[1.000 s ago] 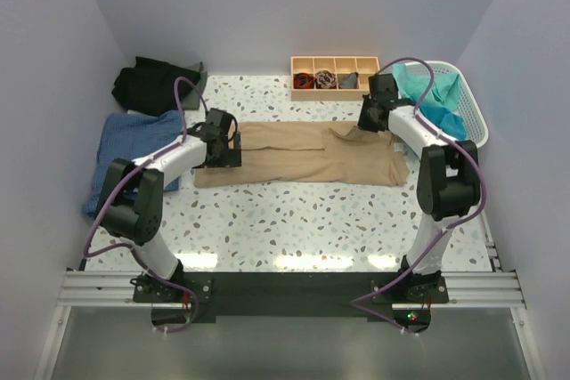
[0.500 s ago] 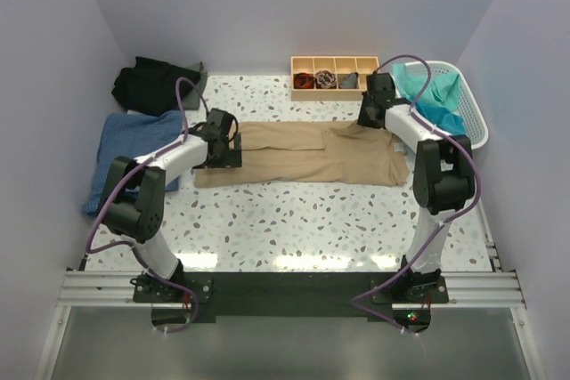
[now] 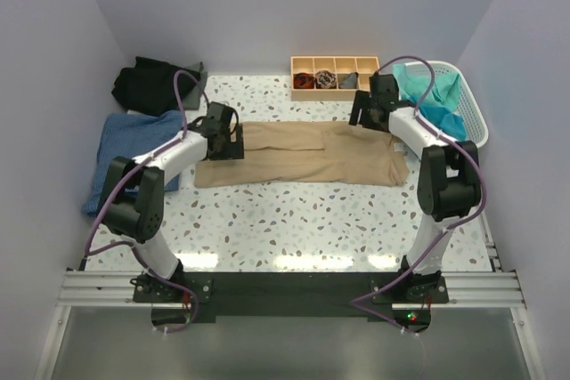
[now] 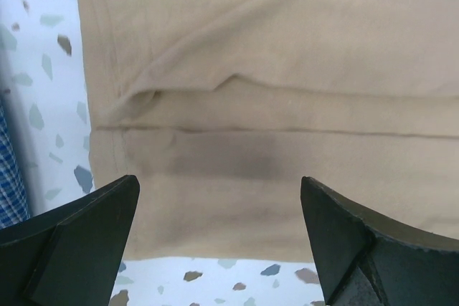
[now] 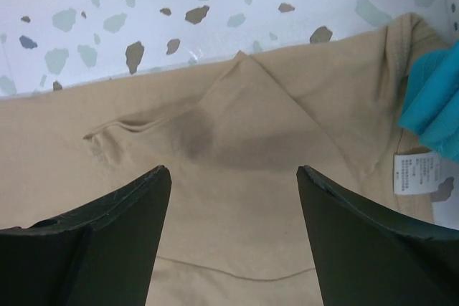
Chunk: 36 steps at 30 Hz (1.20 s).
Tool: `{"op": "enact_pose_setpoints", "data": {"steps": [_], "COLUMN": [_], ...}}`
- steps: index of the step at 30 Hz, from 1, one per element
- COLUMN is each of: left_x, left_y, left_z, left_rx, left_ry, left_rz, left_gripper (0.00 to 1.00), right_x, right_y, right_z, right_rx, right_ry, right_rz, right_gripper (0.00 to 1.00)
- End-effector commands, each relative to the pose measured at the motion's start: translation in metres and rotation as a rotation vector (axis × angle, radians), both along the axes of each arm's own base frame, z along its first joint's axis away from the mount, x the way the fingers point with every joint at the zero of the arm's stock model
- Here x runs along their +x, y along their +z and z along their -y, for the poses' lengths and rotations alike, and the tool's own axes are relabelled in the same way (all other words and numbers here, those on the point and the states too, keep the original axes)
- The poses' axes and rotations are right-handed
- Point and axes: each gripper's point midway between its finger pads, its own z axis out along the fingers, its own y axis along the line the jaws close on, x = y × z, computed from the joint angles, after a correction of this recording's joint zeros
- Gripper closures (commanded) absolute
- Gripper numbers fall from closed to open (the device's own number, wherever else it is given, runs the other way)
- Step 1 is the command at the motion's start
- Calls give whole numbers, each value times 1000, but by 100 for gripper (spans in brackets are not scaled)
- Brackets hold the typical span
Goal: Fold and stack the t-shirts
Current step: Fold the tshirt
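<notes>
1. The right hand (image 5: 233, 177) holds its two dark fingers (image 5: 100, 241) wide apart over the tan t-shirt (image 5: 287, 120).
2. The tan cloth lies on the speckled white desk (image 5: 143, 5), and its far edge rises to a small folded peak.
3. A white printed label (image 5: 414, 173) shows near the shirt's right side.
4. The teal t-shirt (image 5: 439, 105) overlaps the tan one at the right edge.

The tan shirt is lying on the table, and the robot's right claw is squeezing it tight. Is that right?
Not quite. The right gripper is not squeezing the tan shirt. Its jaws stand wide apart above the cloth and hold nothing, as the right wrist view shows. The rest is right: the shirt does lie on the table.
</notes>
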Motion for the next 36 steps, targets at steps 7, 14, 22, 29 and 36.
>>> {"op": "enact_pose_setpoints", "data": {"steps": [7,14,22,29,36], "left_x": [96,103,49,-29,-119], "left_y": [40,-5,-45,-71,-65], "left_z": [45,49,18,11,55], "left_rx": [-115,-108,-23,-30,-149], "left_ry": [-100,-109,-13,15,-78], "left_rz": [259,207,56,-96,-180], "left_gripper": [0,0,0,0,0], "right_x": [-31,-26,-39,-33,-22], "right_y": [-23,-56,-78,-97,-102], "right_z": [-21,-23,-14,-16,-26], "right_rx": [101,98,61,35,33], "right_ry": [100,91,50,67,137], "right_rz": [-113,-184,-287,-383,-436], "right_gripper": [25,25,23,23,23]}}
